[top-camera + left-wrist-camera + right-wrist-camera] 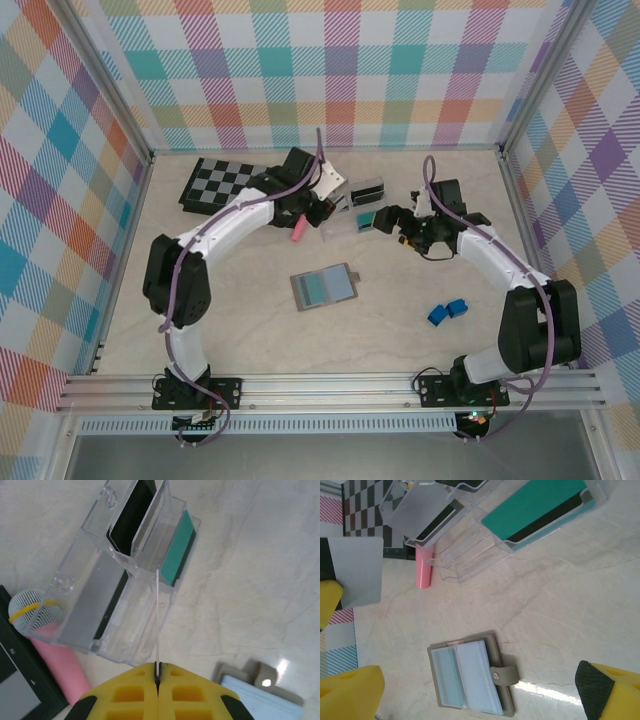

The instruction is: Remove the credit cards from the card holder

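Right wrist view: card holder [465, 680] lies open between my right gripper's [480, 676] spread fingers. My left gripper [158, 669] pinches a grey card [158, 615]; just beyond its tips, teal card [177, 545] and black card [131, 515] sit in the clear box [75, 580]. Nearly done, I judge.

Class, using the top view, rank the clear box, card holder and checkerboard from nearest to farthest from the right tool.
1. Clear box, just left of the right tool.
2. Card holder, table centre.
3. Checkerboard, far left.

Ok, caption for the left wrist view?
Left gripper shut on a pale card, edge-on, by the clear box holding a teal card and a black card.
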